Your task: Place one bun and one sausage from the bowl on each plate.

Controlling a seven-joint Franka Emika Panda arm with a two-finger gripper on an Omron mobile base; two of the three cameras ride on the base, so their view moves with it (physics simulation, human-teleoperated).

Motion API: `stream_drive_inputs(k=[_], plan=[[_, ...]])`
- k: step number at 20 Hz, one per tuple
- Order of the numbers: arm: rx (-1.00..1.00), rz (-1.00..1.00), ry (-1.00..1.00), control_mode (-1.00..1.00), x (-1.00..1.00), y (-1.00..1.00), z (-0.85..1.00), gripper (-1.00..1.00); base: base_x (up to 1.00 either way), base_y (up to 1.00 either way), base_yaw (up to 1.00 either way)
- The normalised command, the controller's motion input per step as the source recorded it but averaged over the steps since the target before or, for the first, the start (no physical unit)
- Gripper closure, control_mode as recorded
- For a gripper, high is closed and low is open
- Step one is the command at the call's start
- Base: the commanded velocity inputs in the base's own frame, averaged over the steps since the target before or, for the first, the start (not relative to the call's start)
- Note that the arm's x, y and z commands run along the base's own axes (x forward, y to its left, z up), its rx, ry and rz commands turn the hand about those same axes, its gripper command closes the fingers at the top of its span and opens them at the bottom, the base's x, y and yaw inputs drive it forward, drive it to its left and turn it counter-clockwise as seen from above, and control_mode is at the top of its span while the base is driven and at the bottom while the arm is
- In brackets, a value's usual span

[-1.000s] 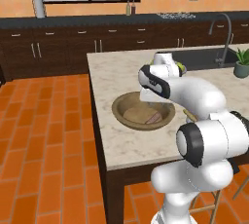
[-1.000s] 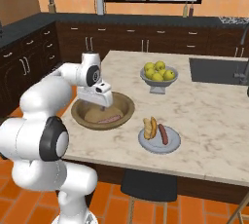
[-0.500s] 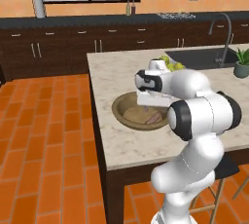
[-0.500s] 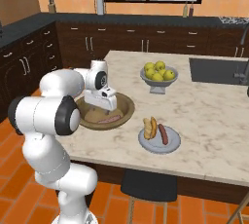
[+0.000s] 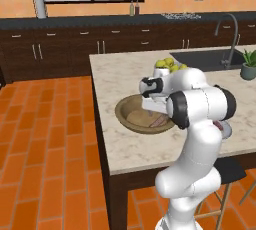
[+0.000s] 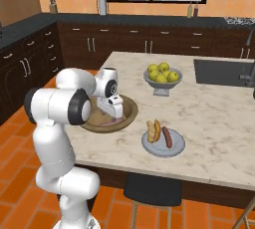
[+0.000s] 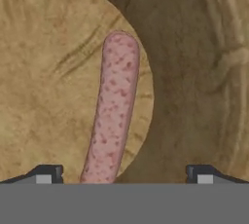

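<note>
The wide brown wooden bowl (image 5: pixel 125 108) (image 6: pixel 130 110) (image 7: pixel 194 47) sits near the island's left edge. A pink sausage (image 7: pixel 113 111) (image 6: pixel 112 122) (image 5: pixel 159 122) lies in it, resting across a pale tan bun (image 7: pixel 48 86) (image 5: pixel 137 119). My gripper (image 7: pixel 124 177) (image 5: pixel 153 108) (image 6: pixel 112 109) points down into the bowl just above the sausage and is open. The sausage runs between the fingertips (image 7: pixel 46 174), nearer the left one, and is not gripped. A grey plate (image 6: pixel 174 148) in front of the bowl's right side carries a bun (image 6: pixel 152 131) and a sausage (image 6: pixel 167 137).
A grey footed bowl of yellow-green apples (image 6: pixel 162 76) (image 5: pixel 169 65) stands behind the wooden bowl. A sink (image 6: pixel 224 71) with a faucet (image 5: pixel 231 34) lies at the far right and a potted plant (image 5: pixel 248 64) beside it. A stool (image 6: pixel 152 190) stands under the island's front edge.
The hand has come down and slightly left into the bowl, and the arm's elbow has swung round. The jaws have stayed open.
</note>
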Motion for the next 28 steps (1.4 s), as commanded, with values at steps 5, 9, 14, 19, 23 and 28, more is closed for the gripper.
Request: stream_drive_inputs(k=[5,9,14,19,23,28], plan=[[-0.03,-0.05,0.07,-1.0,0.16,-0.2,-0.22,-1.0,0.0,0.0,0.0],[-0.05,0.0,0.04,-1.0,0.14,-0.02,-0.36,-1.0,0.0,0.0,0.0],[-0.02,0.0,0.0,-1.0,0.1,0.0,-0.27,-1.0,0.0,0.0,0.0],[0.0,0.0,-0.03,-1.0,0.0,0.0,-0.37,-1.0,0.0,0.0,0.0],[0.0,0.0,0.0,-1.0,0.0,0.0,0.0,-1.0,0.0,0.0,0.0],[0.0,0.0,0.0,-1.0,0.0,0.0,0.0,1.0,0.0,0.0,0.0]])
